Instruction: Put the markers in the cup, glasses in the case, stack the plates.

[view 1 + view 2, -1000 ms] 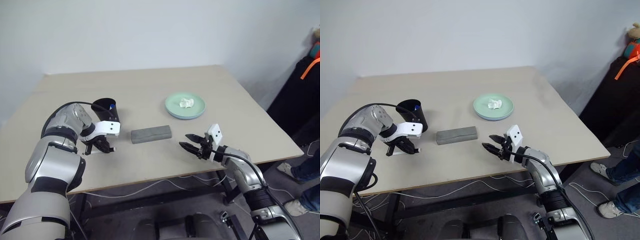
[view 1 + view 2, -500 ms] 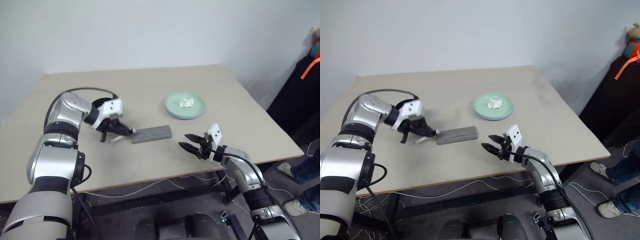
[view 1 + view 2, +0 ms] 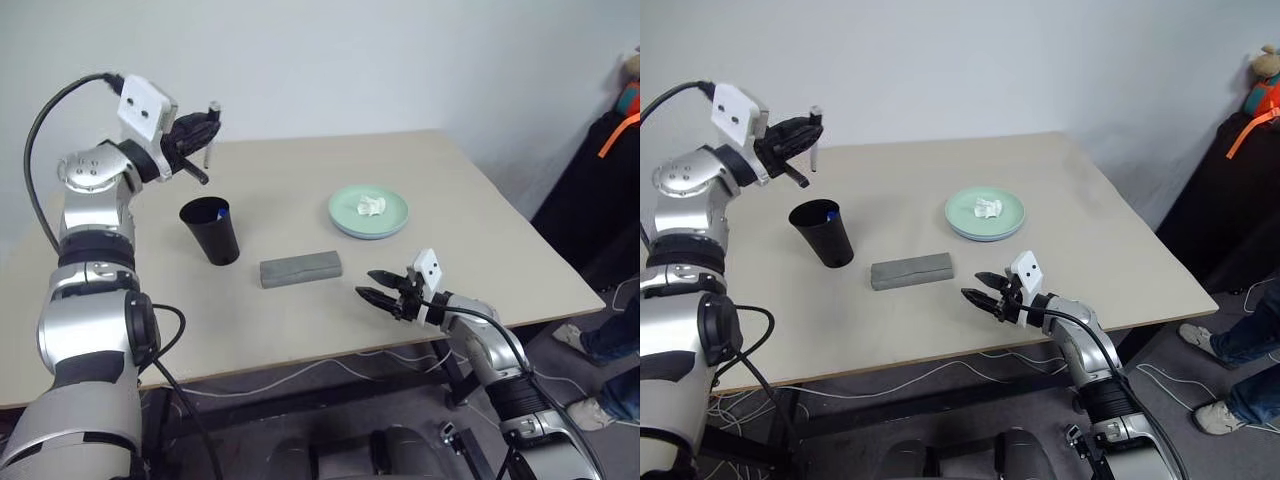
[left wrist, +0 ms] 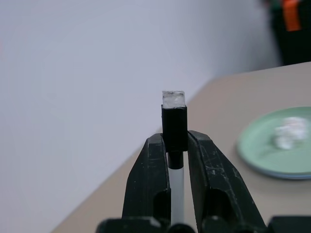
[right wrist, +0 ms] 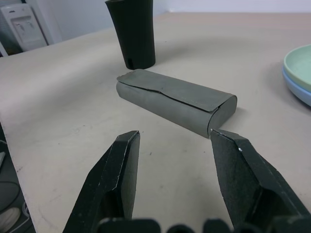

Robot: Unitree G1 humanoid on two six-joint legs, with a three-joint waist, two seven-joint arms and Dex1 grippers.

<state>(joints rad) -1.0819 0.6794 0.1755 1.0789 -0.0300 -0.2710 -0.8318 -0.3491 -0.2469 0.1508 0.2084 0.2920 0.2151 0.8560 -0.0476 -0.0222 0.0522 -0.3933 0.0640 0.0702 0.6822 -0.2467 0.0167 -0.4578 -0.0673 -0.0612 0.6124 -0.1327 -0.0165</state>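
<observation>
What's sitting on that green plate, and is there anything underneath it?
A small white crumpled wad lies on the mint green plate. Beneath it, a light blue plate's rim peeks out, so the two are stacked. The blue plate's surface is covered.

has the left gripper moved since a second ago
Yes. The left gripper, shut on the white marker, has risen from the table beside the cup to above and behind it.

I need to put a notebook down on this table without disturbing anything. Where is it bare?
Bare: the far strip behind the cup and plates, the right end past the plates, and the near left corner. Crowded: the middle band, where the cup, case and plates sit in a row, and the near edge by the open right gripper.
</observation>
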